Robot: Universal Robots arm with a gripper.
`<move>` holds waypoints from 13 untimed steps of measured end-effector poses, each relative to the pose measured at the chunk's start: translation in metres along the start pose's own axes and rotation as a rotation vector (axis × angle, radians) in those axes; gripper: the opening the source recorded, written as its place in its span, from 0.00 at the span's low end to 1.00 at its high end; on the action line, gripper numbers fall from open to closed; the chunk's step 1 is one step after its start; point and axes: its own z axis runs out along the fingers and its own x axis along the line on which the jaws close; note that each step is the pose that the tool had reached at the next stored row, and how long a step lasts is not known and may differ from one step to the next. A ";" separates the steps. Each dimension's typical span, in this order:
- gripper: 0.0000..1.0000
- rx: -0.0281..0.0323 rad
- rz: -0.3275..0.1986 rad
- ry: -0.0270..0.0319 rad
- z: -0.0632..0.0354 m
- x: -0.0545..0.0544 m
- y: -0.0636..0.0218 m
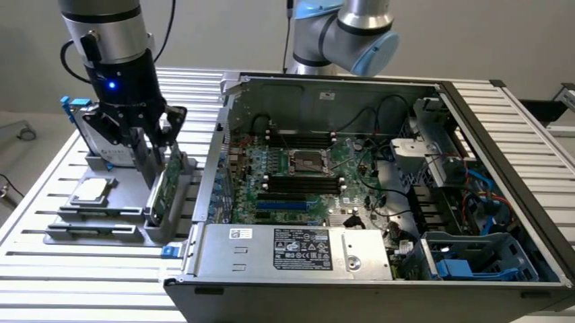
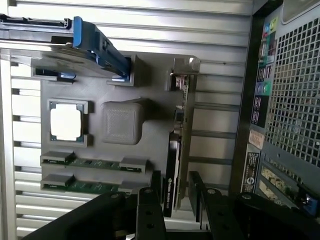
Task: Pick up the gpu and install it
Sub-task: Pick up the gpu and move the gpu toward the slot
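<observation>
Gripper (image 2: 174, 177) over gpu (image 2: 182, 125), jaws apart — straddling it

One gpu (image 2: 173, 170), one hard drive (image 2: 50, 52), one chip (image 2: 66, 123), two memory sticks (image 2: 95, 164) (image 2: 90, 186).

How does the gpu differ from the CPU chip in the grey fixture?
The gpu stands on edge; the CPU chip lies flat in a recess. The gpu is a long green-and-black card with a metal bracket; the CPU chip is small, square, silver. The gripper is at the gpu, away from the CPU chip. Both sit in the grey fixture.
</observation>
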 end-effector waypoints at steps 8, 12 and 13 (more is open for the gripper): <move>0.36 -0.0001 0.001 0.0001 0.0145 -0.001 0.0007; 0.36 0.0000 0.001 0.0002 0.0217 -0.001 0.0011; 0.36 0.0000 0.001 0.0001 0.0235 -0.001 0.0012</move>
